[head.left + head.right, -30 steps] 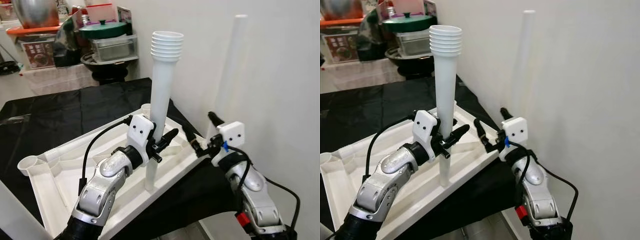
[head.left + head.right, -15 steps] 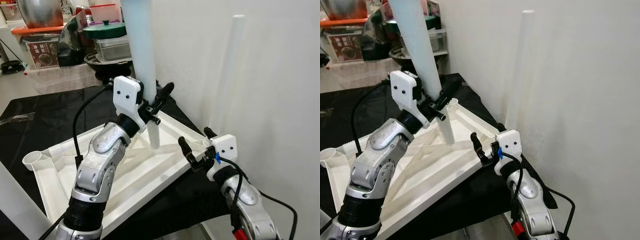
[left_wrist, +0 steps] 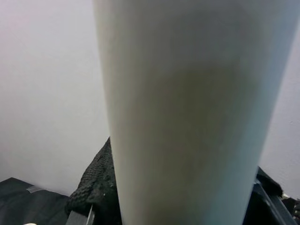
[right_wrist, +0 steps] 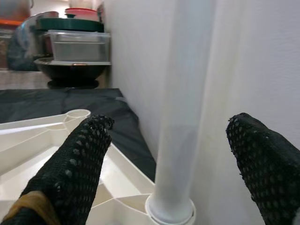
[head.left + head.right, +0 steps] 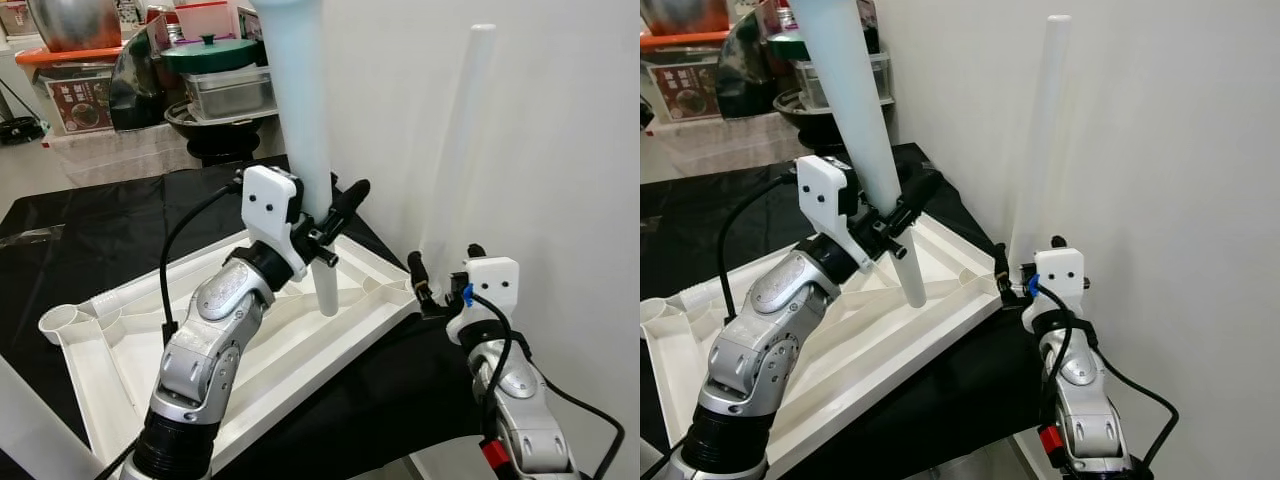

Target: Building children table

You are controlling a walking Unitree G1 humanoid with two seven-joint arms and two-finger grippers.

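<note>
Left eye view cuts off the top of the white table leg (image 5: 303,130) gripped by the left end effector (image 5: 335,215) above the upturned tabletop (image 5: 250,350). Right end effector (image 4: 173,154), fingers spread, flanks the mounted corner leg (image 5: 1040,150).

We note the upturned white plastic tabletop (image 5: 250,350) on black cloth (image 5: 120,225); white tube leg (image 5: 1038,150) in its right corner socket.
</note>
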